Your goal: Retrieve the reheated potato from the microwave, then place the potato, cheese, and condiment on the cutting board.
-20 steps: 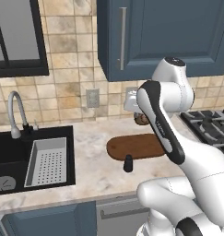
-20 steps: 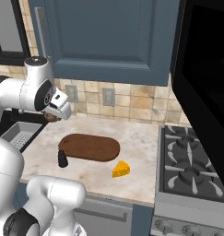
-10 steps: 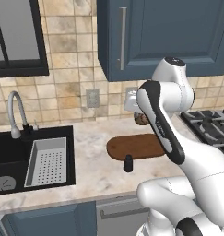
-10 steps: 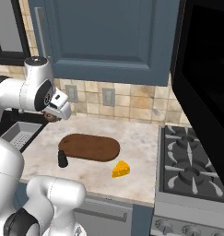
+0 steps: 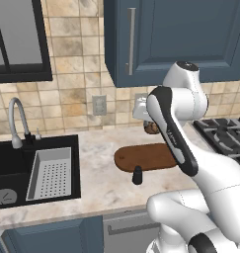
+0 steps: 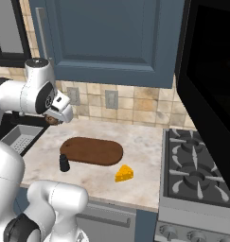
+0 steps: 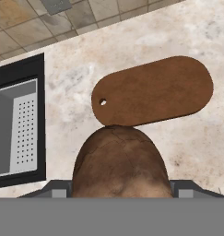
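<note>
My gripper is shut on the potato, a mottled brown lump hanging above the counter, over the front edge of the cutting board's left end. The dark brown oval cutting board lies bare on the marble counter. The small black condiment bottle stands on the counter at the board's front left corner. The yellow cheese wedge lies on the counter in front of the board's right end. The black microwave hangs at the upper right, above the stove.
A black sink with a grey perforated rack and a faucet lies left of the board. A gas stove borders the counter on the right. Blue cabinets hang overhead.
</note>
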